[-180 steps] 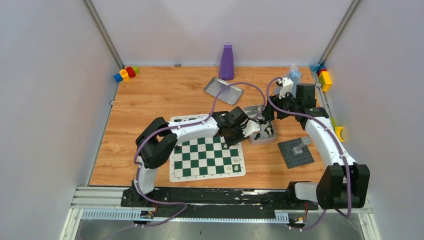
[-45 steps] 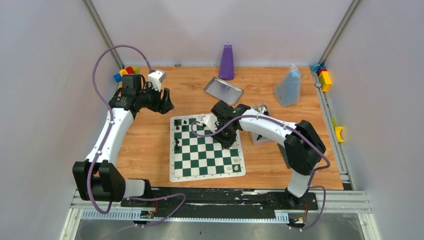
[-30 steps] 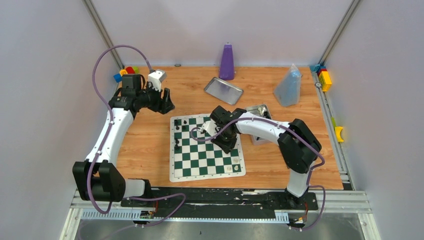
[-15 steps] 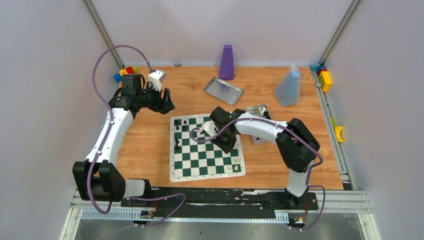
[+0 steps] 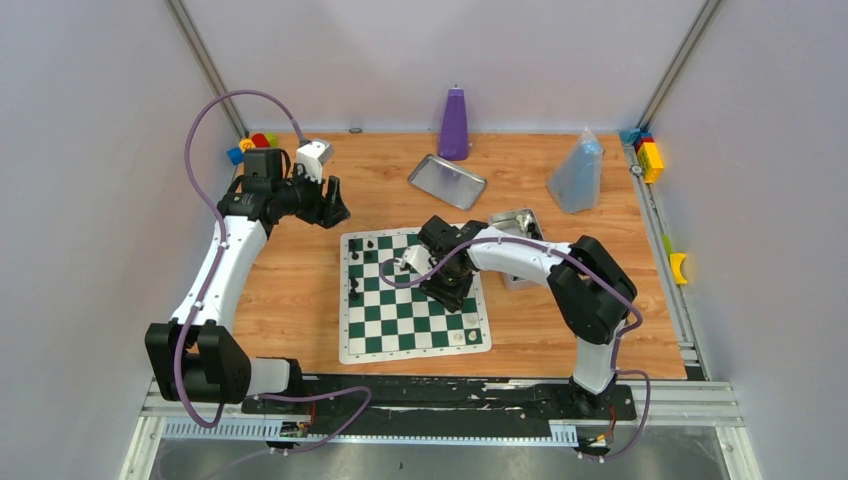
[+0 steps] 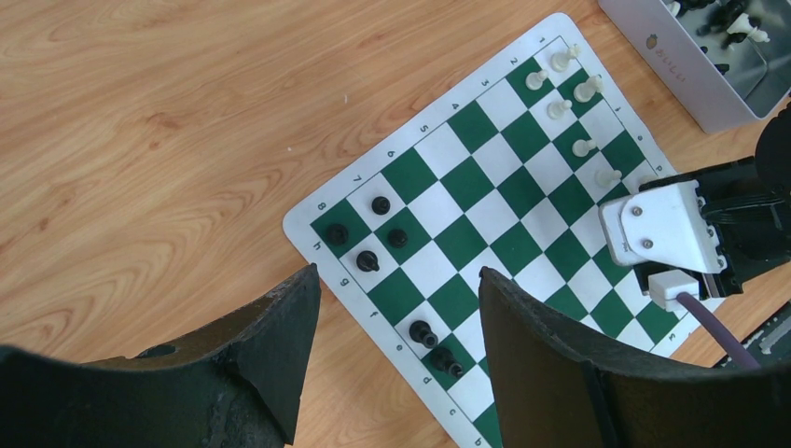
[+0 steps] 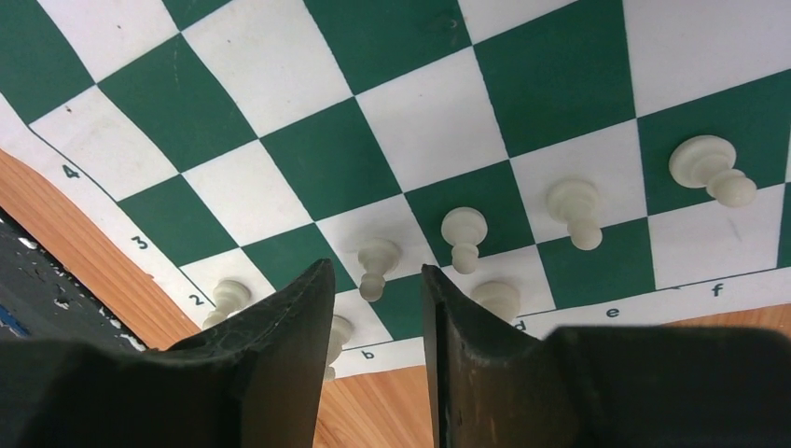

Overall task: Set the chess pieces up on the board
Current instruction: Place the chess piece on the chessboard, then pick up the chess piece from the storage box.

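My right tool (image 7: 378,280) hangs low over the board (image 7: 326,159). Its matte black fingers (image 7: 270,364) are parted a little, and one cream pawn (image 7: 375,266) stands in the gap, seemingly touched by neither. More cream pawns (image 7: 575,213) stand in a row to either side of the fingertips (smooth plastic, round-headed). The board directly beneath is a thin, flat mat of green and white checks.

My left tool (image 6: 399,280) is raised over bare wood-grain bench (image 5: 300,290), fingers spread wide and gripping nothing. Below and ahead of it, black pieces (image 6: 381,204) stand along the board's nearest edge. Beyond them, my right arm's white wrist block (image 6: 664,224) covers some squares. Farther off sits a pale tin (image 6: 686,79) holding loose pieces.

Behind the right tool stand a silver tray (image 5: 447,181), a purple bottle (image 5: 454,123) and a clear bluish bag (image 5: 577,172).
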{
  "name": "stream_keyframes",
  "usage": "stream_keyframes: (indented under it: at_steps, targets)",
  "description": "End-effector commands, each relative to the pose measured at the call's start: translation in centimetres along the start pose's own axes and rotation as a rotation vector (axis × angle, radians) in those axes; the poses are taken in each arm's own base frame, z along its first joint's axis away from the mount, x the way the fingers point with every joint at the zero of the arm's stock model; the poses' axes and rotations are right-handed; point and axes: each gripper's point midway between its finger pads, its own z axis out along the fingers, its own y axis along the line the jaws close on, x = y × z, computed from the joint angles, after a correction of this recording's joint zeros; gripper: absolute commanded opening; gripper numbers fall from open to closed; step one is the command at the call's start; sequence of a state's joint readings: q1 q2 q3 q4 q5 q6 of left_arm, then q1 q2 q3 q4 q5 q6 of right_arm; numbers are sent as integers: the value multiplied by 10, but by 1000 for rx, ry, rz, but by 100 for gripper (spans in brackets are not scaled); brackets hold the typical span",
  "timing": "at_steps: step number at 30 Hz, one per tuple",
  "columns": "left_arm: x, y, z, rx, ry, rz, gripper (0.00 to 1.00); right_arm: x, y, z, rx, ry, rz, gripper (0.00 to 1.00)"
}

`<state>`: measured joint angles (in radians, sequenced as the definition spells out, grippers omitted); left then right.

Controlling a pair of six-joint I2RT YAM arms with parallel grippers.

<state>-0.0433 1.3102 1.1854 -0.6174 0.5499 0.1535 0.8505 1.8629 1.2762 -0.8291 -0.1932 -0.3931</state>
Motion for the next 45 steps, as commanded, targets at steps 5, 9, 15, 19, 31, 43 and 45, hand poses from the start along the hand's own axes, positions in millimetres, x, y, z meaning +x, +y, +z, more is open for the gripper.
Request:
stream_keyframes:
  at_steps: [5,9,15,19,31,43,45]
  targets:
    - [-12,-3,-5,10,-43,13,71,-22,-16,-41,90,-119,7,47]
    - [-12,-2,-4,9,-41,13,71,-29,-30,-82,94,-231,69,50]
    - [-11,-3,-3,20,-39,27,71,-14,-78,-135,154,-379,255,51]
    - [-9,-8,-1,59,-34,32,71,12,-125,-150,230,-417,413,46]
    - [-3,-15,4,123,-4,28,71,92,-194,-112,327,-256,602,44]
    - [-1,-16,7,141,2,23,71,129,-183,-82,345,-82,627,45]
    - [0,-16,8,146,5,19,72,134,-181,-76,357,-47,623,45]
